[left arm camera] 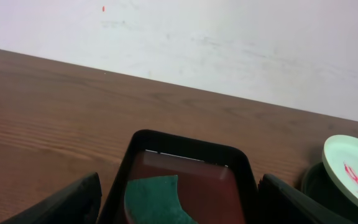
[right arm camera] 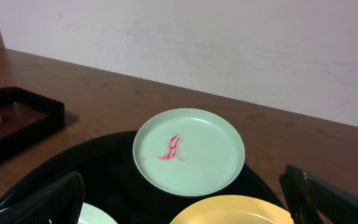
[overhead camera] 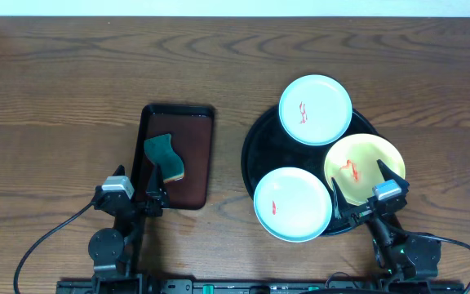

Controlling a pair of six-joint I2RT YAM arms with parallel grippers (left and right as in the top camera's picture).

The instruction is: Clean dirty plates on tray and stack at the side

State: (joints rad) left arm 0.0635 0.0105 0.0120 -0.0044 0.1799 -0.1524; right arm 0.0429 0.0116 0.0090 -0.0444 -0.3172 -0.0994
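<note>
Red-smeared dirty plates are crowding the black tray, two seemingly overhanging its rim; a clumsy nudge risks tipping one onto the wooden table. The left gripper, above the sponge, and the right gripper are hanging spread and empty. A pale wall is closing the background.

Overhead looks straight down on the table, while low wrist views face ahead past the left pincer and right pincer, both catching the far plate.
</note>
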